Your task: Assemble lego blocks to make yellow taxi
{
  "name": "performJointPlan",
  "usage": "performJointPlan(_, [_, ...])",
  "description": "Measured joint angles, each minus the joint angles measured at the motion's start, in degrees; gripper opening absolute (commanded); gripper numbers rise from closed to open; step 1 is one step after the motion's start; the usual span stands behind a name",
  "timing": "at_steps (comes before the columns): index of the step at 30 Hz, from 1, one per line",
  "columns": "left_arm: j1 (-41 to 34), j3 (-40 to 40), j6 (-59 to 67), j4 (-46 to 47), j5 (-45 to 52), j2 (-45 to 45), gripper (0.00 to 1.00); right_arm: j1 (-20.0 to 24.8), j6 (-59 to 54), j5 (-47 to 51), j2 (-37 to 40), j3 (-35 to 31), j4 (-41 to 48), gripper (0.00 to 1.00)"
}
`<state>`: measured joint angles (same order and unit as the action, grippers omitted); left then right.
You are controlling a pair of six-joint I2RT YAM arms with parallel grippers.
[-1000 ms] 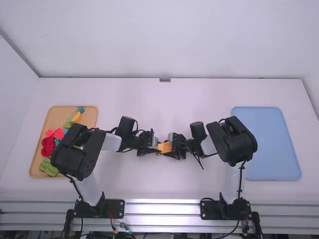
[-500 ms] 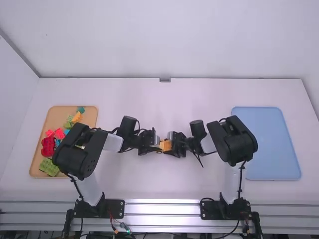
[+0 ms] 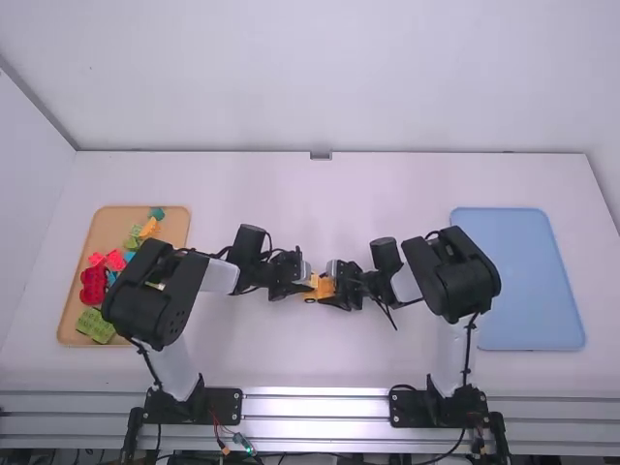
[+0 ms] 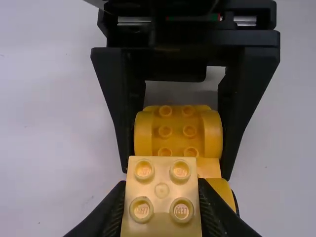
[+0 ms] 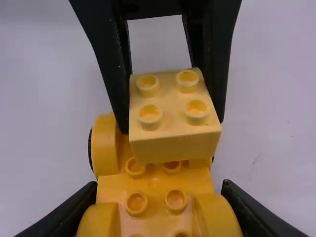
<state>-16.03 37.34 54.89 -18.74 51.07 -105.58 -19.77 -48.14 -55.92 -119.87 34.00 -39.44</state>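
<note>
On the pale block's (image 4: 162, 219) studs (image 4: 144, 170), lettering (image 4: 181, 211)

On my left, a tan rectangular tray (image 3: 100, 232) lies on the smooth white bench (image 3: 320, 199), holding a green studded plastic block (image 3: 94, 326) at its near end, a dark red plastic block (image 3: 93, 283) beyond, and a small teal plastic block (image 3: 157, 212) near its far edge. On my right lies a pale blue rounded rectangular tray (image 3: 523, 281).

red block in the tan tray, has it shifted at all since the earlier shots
No, the red block sits in the same spot against the rim of the tan tray.
</note>
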Motion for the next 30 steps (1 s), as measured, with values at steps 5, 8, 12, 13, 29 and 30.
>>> performJointPlan(5, [0.0,0.2,1.5,1.3,0.8,0.0,0.02,0.0,-0.2,-0.5,0.0,0.0,0.4,0.59])
performJointPlan(8, [0.0,0.2,1.7,1.4,1.0,0.0,0.02,-0.5,-0.2,-0.5,0.0,0.0,0.3,0.59])
performJointPlan(12, [0.0,0.2,1.8,1.3,1.2,0.0,0.02,-0.7,0.0,-0.5,0.0,0.0,0.2,0.59])
performJointPlan(13, [0.0,0.2,1.8,1.2,1.1,0.0,0.02,-0.7,0.1,-0.4,0.0,0.0,0.2,0.59])
performJointPlan(29, [-0.2,0.2,1.9,4.1,-1.7,2.2,0.02,-0.7,1.1,0.6,0.0,0.0,-0.5,0.59])
performJointPlan(30, [-0.2,0.2,1.9,4.4,-1.6,2.3,0.02,-0.7,1.1,0.6,0.0,0.0,-0.5,0.59])
